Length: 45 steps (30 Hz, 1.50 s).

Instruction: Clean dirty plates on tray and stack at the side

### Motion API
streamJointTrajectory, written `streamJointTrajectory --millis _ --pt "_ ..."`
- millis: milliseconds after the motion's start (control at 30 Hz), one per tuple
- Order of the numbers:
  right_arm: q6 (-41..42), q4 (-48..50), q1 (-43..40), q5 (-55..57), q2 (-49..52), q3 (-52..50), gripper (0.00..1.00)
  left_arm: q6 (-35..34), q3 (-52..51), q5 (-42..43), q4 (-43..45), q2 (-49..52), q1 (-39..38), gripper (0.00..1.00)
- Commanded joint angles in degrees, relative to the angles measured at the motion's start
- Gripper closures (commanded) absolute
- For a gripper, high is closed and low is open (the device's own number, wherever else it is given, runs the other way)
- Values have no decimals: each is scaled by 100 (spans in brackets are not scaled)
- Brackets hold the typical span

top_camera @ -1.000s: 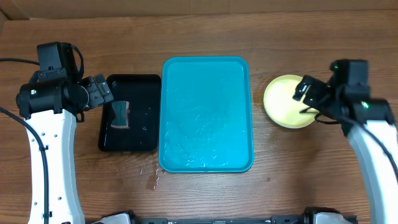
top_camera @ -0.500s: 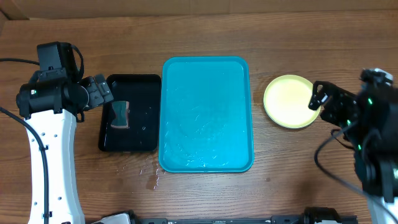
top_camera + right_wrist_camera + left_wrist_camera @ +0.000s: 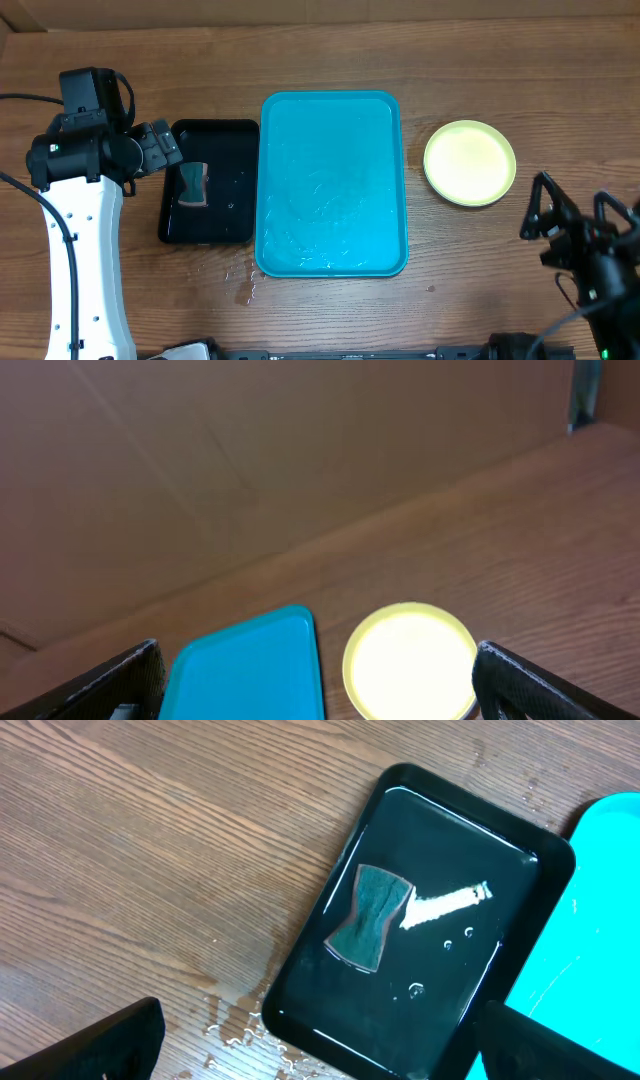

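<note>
— One yellow plate (image 3: 469,163) shows. Where is it?
— On the table (image 3: 450,285), right of the tray (image 3: 333,183), not touching it.
— And the arms?
— The left gripper (image 3: 165,150) hangs by the black tray (image 3: 235,215) with a sponge (image 3: 193,184). The right gripper (image 3: 572,215) is high above the table. Both have jaws wide apart.

We find bare table (image 3: 415,230) between the tray (image 3: 333,180) and the plate (image 3: 469,162); a black tray (image 3: 225,150) sits just left.
</note>
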Motion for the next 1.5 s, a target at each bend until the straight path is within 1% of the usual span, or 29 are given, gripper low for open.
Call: streamJointTrajectory --millis 0,167,367,567,700,833,900,967,1033,1100,1167,1233,1333,1400,1467 --pt "-48 -13 37 151 -415 -37 0 -96 87 26 4 11 -2 0" --pt "-74 -321 39 160 -1071 -37 0 -96 87 26 4 9 -2 0" --pt "-76 -717 118 162 -1628 -44 0 -96 87 26 4 9 -2 0" --pt "-70 -686 435 160 -2133 -387 0 -96 87 26 4 9 -2 0" --pt "-70 -330 542 160 -2507 -866 0 -96 87 26 4 9 -2 0" --pt "-15 439 540 160 -2850 -1519 0 -96 87 26 4 11 -2 0" --pt "17 863 535 157 -2868 -1790 0 -96 87 26 4 11 -2 0" --pt "13 1488 535 160 -2868 -2085 0 -96 87 26 4 11 -2 0" --pt "11 2420 533 234 -2868 -2402 0 -96 87 26 4 11 -2 0" --pt "9 3578 533 299 -2868 -2728 0 -96 87 26 4 9 -2 0" --pt "9 4972 535 310 -2868 -3121 0 -96 87 26 4 9 -2 0" --pt "11 6041 535 308 -2868 -3449 0 -96 87 26 4 11 -2 0" --pt "9 7204 535 306 -2870 -3930 0 -98 87 26 4 11 -2 0" --pt "-13 7508 535 304 -2870 -4181 0 -96 87 26 4 11 -2 0" --pt "-11 7593 535 304 -2870 -4433 0 -96 87 26 4 11 -2 0"
